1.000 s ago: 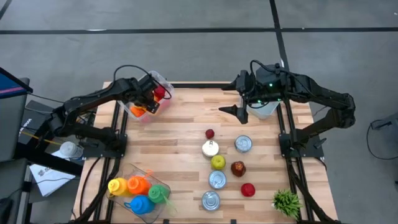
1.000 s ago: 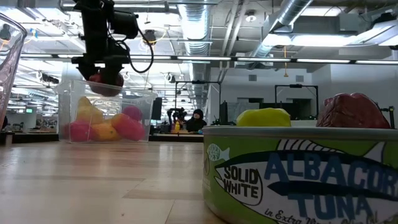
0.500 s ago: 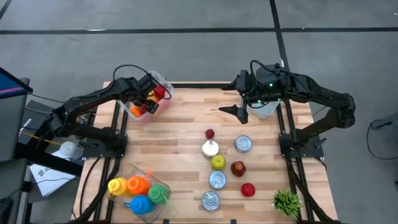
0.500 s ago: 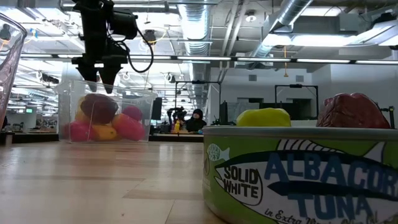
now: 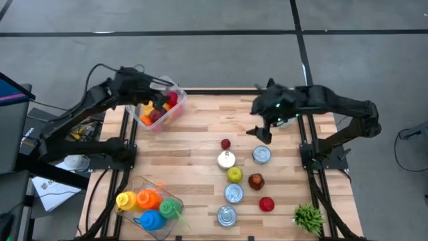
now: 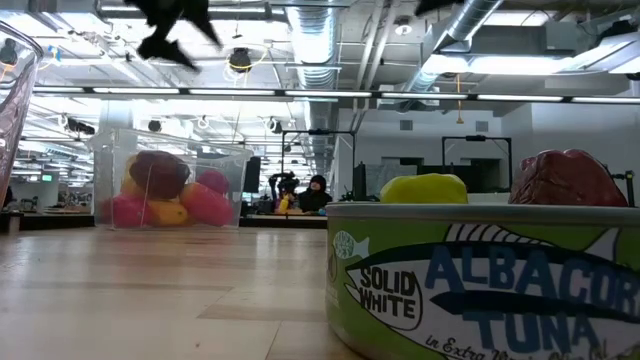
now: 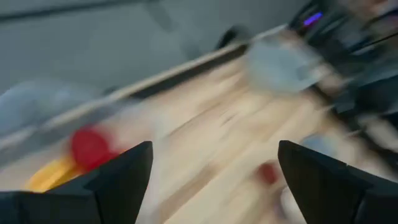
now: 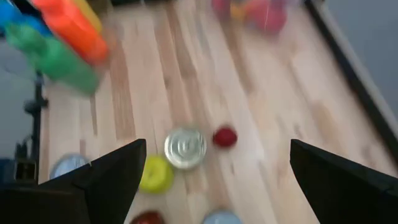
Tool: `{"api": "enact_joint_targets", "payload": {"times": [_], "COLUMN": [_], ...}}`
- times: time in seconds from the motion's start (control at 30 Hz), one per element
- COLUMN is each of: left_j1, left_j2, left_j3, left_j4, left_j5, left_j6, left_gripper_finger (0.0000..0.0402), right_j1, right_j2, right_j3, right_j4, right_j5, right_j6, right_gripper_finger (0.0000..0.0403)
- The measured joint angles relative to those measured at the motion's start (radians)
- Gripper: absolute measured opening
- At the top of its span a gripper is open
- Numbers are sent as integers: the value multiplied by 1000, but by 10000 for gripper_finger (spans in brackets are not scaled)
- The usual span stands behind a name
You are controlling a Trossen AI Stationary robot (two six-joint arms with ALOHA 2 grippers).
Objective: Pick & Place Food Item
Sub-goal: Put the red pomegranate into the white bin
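The left gripper (image 5: 162,86) hangs with its fingers spread and nothing between them, above the far left corner of the table (image 5: 194,154), over the clear bin (image 5: 172,114). The right gripper (image 5: 261,132) is also spread wide and empty, up over the far right part of the table, just beyond the cluster of cans and fruit.

The likely next target, I'd guess, is the small red fruit (image 5: 226,144), lying alone near the middle of the table, close to a white-topped can (image 5: 227,160) but apart from it. It looks round, smooth and dark red, smaller than the yellow fruit (image 5: 234,175) farther toward the near edge.

What worries me: a round thing like that can roll off when one finger touches first, and the can beside it leaves little room on that side, so a wide approach could knock the can. The bin sits tilted on the table's corner; a careless drop could bump it or send a fruit over its rim.
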Motion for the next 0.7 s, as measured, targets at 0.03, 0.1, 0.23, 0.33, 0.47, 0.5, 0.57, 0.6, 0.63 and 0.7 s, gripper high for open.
{"api": "enact_joint_targets", "payload": {"times": [0.03, 0.1, 0.23, 0.33, 0.47, 0.5, 0.57, 0.6, 0.63, 0.7], "left_j1": [-22, -82, -225, -318, -400, -412, -422, -425, -424, -422], "left_j2": [-2, 14, 116, 232, 403, 445, 521, 560, 593, 657], "left_j3": [0, 1, 1, 1, 0, 0, 0, 0, 0, -1], "left_j4": [51, 154, 339, 448, 557, 586, 626, 656, 674, 716], "left_j5": [11, 12, 14, 18, 31, 49, 83, 98, 114, 141], "left_j6": [-12, -26, 23, 80, 131, 140, 158, 160, 163, 198], "left_gripper_finger": [334, 331, 326, 324, 326, 326, 326, 325, 324, 324], "right_j1": [7, 23, 63, 100, 159, 174, 201, 213, 224, 242], "right_j2": [-3, -13, -37, -59, -101, -112, -134, -146, -157, -176], "right_j3": [-27, -84, -197, -282, -390, -416, -460, -480, -498, -535], "right_j4": [-4, -8, 9, 62, 132, 145, 175, 183, 194, 225], "right_j5": [0, 0, 0, 1, 1, 1, 2, 2, 2, 3], "right_j6": [12, 41, 106, 159, 235, 257, 294, 314, 331, 368], "right_gripper_finger": [384, 384, 384, 384, 384, 384, 384, 384, 384, 384]}}
